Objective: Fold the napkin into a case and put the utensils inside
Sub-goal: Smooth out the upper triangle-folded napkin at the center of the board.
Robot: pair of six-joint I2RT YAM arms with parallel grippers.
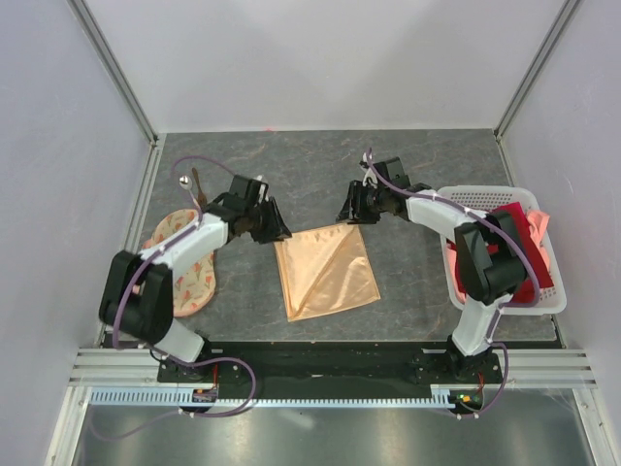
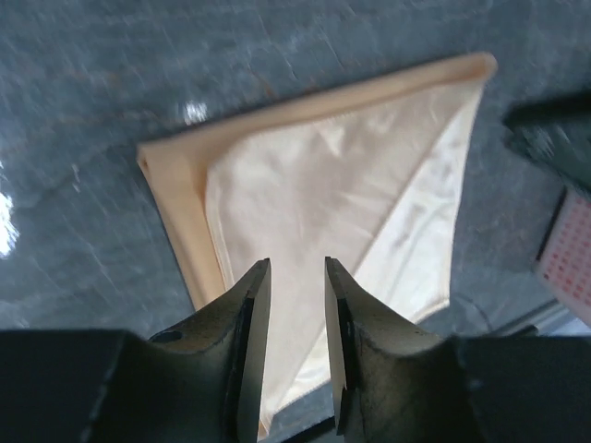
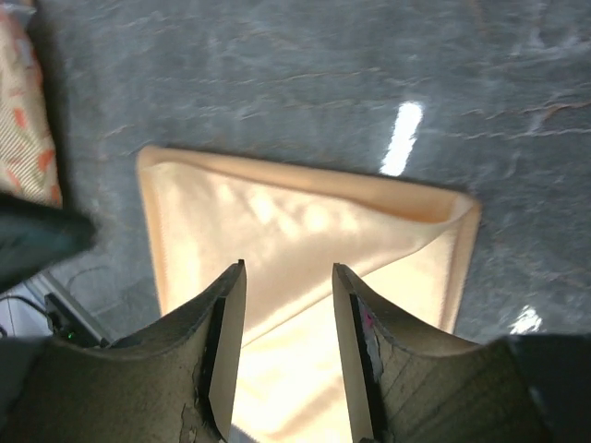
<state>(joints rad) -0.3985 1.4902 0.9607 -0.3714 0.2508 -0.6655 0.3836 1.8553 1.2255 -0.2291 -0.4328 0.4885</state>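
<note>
**Both claws open above the folded napkin**

The napkin lies flat on the table between the arms, folded to a rough square with a diagonal crease. A basket stands to its right and a round cloth lies to its left. Just past its far corners hang the left claw and right claw, both spread and empty. Farthest off, at the left, lie the spoon and stick.
</note>
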